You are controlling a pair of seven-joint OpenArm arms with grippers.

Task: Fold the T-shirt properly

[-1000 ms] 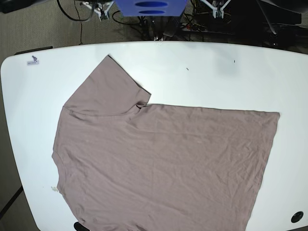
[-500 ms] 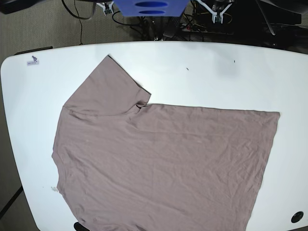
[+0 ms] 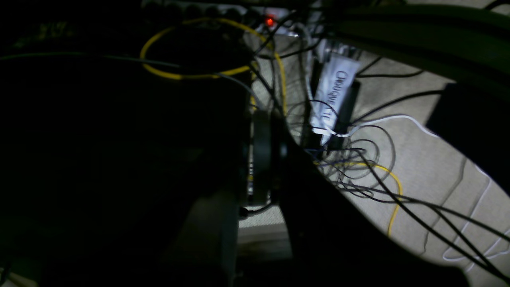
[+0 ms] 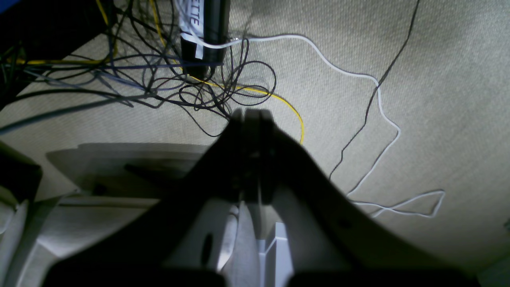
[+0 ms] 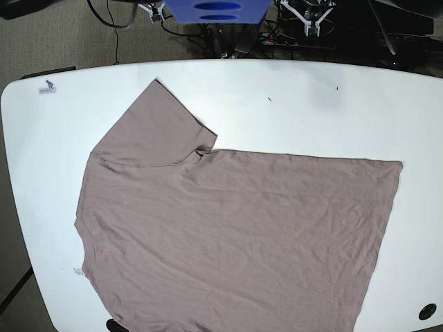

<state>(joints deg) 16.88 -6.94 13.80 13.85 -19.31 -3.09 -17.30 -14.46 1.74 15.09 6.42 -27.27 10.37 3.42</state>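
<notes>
The taupe T-shirt (image 5: 228, 235) lies flat on the white table (image 5: 291, 104) in the base view, lightly wrinkled. One short sleeve (image 5: 156, 128) points toward the far left, and the shirt's near part runs off the bottom of the view. Both grippers are off the table, behind its far edge. My right gripper (image 4: 253, 115) is shut and empty over the carpet; in the base view it shows as white parts (image 5: 154, 10). My left gripper (image 3: 266, 119) is a dark silhouette with its jaws slightly apart, and its white parts (image 5: 313, 14) show at the top right.
A blue object (image 5: 218, 10) stands behind the table's far edge. Tangled cables (image 4: 223, 79) and a labelled power strip (image 3: 332, 99) lie on the carpet. A small sticker (image 5: 47, 87) marks the table's far left corner and a black hole (image 5: 427, 311) its near right.
The white gripper parts at the top edge have shifted slightly. The T-shirt has not moved.
</notes>
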